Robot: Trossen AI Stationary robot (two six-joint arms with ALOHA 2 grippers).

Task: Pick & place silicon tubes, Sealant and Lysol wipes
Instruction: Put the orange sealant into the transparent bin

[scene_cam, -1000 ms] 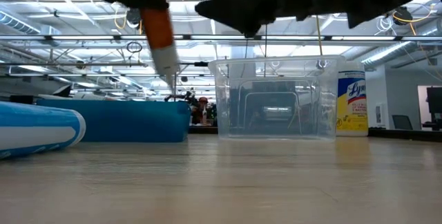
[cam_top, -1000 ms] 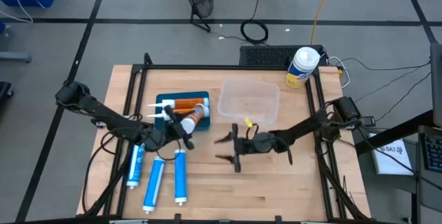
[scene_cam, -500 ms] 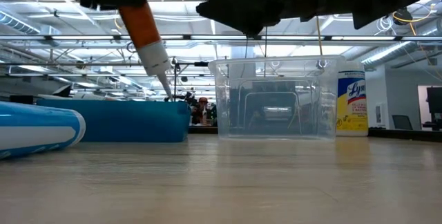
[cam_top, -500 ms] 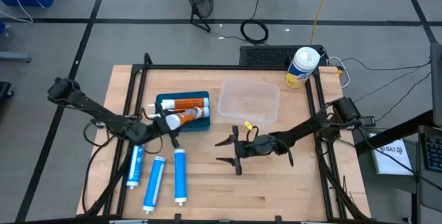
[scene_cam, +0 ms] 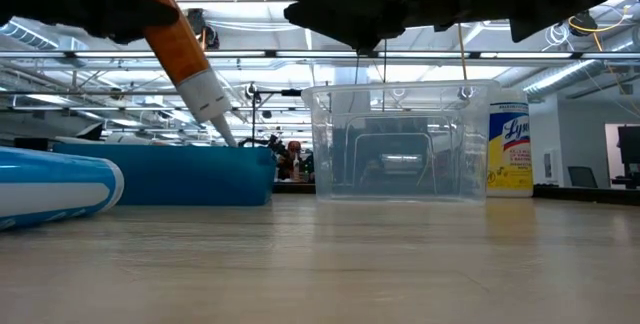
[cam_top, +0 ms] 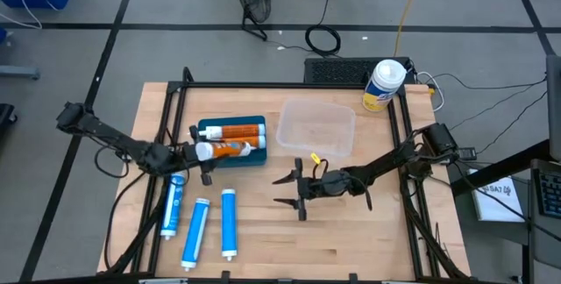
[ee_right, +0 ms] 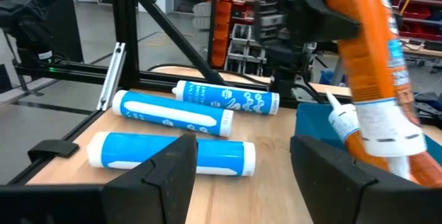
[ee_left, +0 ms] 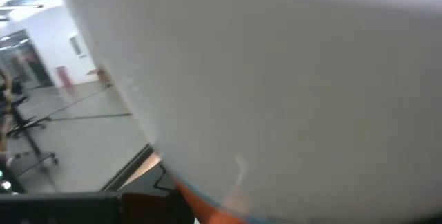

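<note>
My left gripper (cam_top: pixel 193 154) is shut on an orange sealant tube (cam_top: pixel 226 149) above the near edge of the blue tray (cam_top: pixel 230 163). The tube slants, its white nozzle (scene_cam: pixel 213 116) down and toward the table's right. Two other orange tubes lie in the tray. Three blue silicone tubes (cam_top: pixel 173 207) (cam_top: pixel 196 231) (cam_top: pixel 229 223) lie flat on the table near the front left. The yellow Lysol wipes canister (cam_top: pixel 383 84) stands upright at the far right corner. My right gripper (cam_top: pixel 282 189) is open and empty at mid-table. My left gripper holds the orange tube near its upper, rear end (cam_top: pixel 205 151), coming level from the table's left side. The tube is lifted clear and hangs slanted, nozzle lowest (ee_right: pixel 387 148). The fingers' own places on the tube are hidden by the gripper body.
A clear plastic container (cam_top: pixel 316 129) stands right of the tray, at the far middle. A black frame (cam_top: pixel 263 86) runs round the table's edges. Bare wood lies in front of the container and at the near right.
My left gripper has moved toward the table's left edge with the orange tube. The tube has tipped from nearly upright to a clear slant, its nozzle still down and pointing toward the right.
</note>
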